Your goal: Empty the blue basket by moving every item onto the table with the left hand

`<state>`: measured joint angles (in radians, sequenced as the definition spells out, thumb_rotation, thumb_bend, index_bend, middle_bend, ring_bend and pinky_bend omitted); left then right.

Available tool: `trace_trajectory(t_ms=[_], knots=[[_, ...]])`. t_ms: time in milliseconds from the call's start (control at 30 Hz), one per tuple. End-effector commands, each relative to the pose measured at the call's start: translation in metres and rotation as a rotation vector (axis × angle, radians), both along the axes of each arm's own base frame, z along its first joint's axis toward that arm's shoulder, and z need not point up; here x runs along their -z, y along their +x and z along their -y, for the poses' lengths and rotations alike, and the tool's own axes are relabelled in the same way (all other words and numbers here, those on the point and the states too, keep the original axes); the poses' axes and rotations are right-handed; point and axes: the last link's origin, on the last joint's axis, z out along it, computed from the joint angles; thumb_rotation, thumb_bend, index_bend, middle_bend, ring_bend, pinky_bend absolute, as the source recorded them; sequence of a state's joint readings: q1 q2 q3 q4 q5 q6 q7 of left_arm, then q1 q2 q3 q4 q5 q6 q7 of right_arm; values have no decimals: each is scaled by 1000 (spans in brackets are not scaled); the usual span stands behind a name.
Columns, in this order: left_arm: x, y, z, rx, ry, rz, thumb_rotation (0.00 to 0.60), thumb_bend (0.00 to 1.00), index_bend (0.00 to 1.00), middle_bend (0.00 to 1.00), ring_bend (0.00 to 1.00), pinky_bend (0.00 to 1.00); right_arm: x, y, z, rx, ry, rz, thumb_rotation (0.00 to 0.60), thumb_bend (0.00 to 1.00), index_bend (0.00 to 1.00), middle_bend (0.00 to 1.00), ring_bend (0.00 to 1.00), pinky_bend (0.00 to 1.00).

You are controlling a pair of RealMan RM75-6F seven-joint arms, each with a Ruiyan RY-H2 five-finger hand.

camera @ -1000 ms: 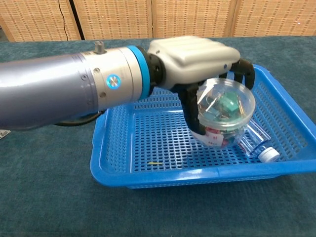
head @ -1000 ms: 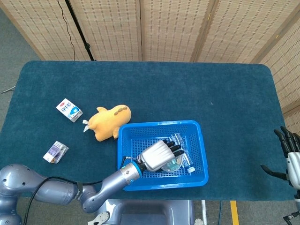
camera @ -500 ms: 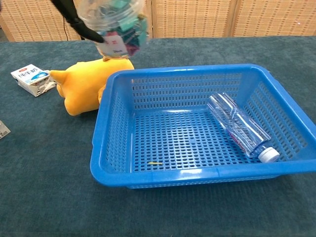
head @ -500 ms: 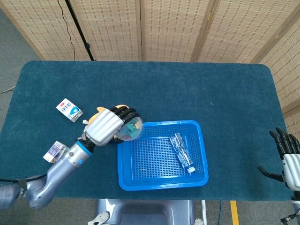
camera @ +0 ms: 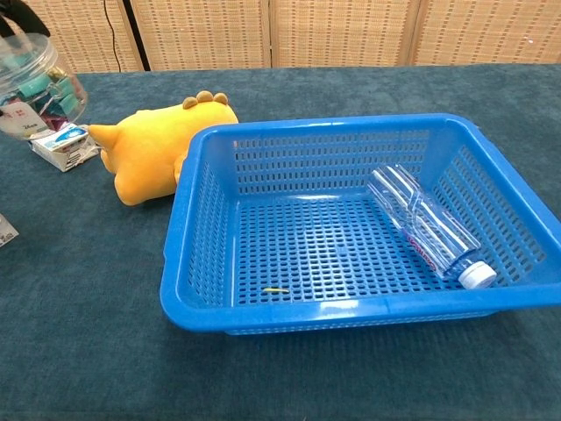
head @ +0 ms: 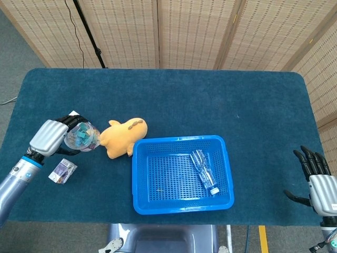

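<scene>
— What's moved?
— I've swung my left robot hand [head: 49, 138] out past the blue basket [head: 141, 179]; it grips the clear jar [head: 80, 138] beside the yellow plush [head: 122, 136].
— Basket?
— A bottle [camera: 427, 224] lies there. Right robot hand [head: 318, 182] is spread.

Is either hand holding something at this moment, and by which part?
The left hand grips the clear jar of clips around its body, lifted above the table. The right hand holds nothing.

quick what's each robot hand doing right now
Left robot hand: holding the clear jar of clips.
Right robot hand: open, holding nothing.
</scene>
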<state>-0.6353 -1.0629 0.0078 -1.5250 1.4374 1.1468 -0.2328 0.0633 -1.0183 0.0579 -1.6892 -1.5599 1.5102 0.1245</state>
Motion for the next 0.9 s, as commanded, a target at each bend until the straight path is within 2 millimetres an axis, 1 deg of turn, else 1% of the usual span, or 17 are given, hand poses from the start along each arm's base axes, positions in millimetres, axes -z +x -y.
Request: trace_trajectory(t_ms=[33,100,200,333,500,600,700,733,767,833,900], knots=[[19,-32,2,-71,-49,21,600,100,486,494,481,532,0,0,0,2,-1,-1,600,0,0,0,0,0],[28,-33,4,-64,-76,38,600,100,488,494,482,532,-1,-1,1,6,-4,-2,600,0,0,0,0,0],[35,-28,12,-2,-96,68,600,101,492,494,482,532,-1,-2,1,11,-6,-2,600,0,0,0,0,0],[40,-22,31,93,-122,106,600,101,493,494,482,532,-1,-3,2,14,-9,-3,600,0,0,0,0,0],[48,-20,48,162,-157,101,600,101,493,494,482,532,-1,-4,3,17,-6,-3,600,0,0,0,0,0],[62,-15,61,213,-206,75,600,101,493,494,482,532,-2,-3,2,16,-10,-1,600,0,0,0,0,0],[72,-15,66,232,-210,33,600,100,488,491,470,532,-3,-4,1,18,-11,-1,600,0,0,0,0,0],[77,-16,69,230,-224,9,600,98,483,484,454,531,-3,-4,2,20,-11,0,600,0,0,0,0,0],[80,-18,70,227,-237,-8,600,94,466,458,411,518,-3,-4,2,20,-11,0,600,0,0,0,0,0],[83,-19,70,221,-248,-23,600,83,407,361,295,453,-3,-4,2,20,-11,0,600,0,0,0,0,0],[85,-19,71,216,-261,-31,600,68,285,172,120,327,-3,-4,2,21,-11,1,600,0,0,0,0,0]])
